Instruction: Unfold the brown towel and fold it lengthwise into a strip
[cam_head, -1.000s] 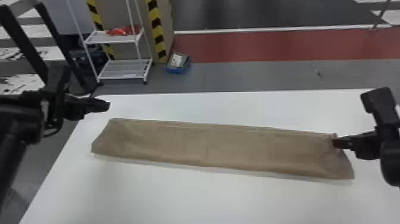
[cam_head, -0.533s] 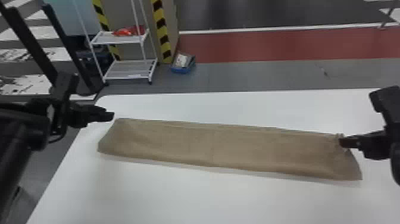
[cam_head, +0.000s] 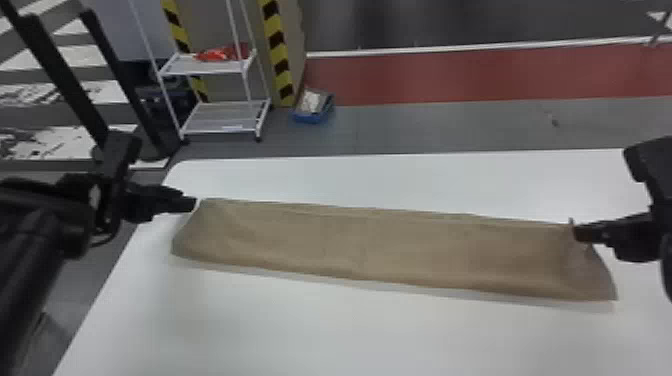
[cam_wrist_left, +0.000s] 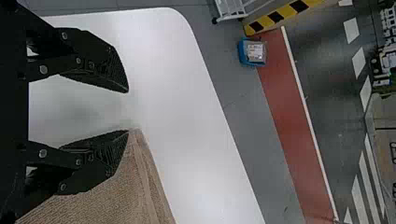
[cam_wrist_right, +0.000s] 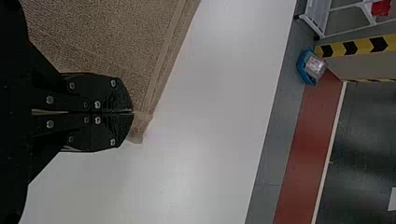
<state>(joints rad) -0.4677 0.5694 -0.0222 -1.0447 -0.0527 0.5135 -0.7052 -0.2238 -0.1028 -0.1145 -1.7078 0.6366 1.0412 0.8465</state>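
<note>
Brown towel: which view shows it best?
The head view: the brown towel shows there end to end. The left wrist view has the corner by the left gripper; the right wrist view, one at the right gripper.

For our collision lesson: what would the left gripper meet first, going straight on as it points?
The left gripper would probably meet the brown towel first: one finger lines up with its far left corner, the other with the white table. The clearance is unclear.

1. Towel (cam_head: 380, 245): plain brown.
2. Table (cam_head: 320, 330): white.
3. Floor (cam_head: 400, 125): grey, broad red band (cam_head: 475, 75).
4. Posts (cam_head: 276, 50): yellow-and-black stripes.
5. Shelf rack (cam_head: 225, 117): white.
6. Bin (cam_head: 312, 116): blue.
</note>
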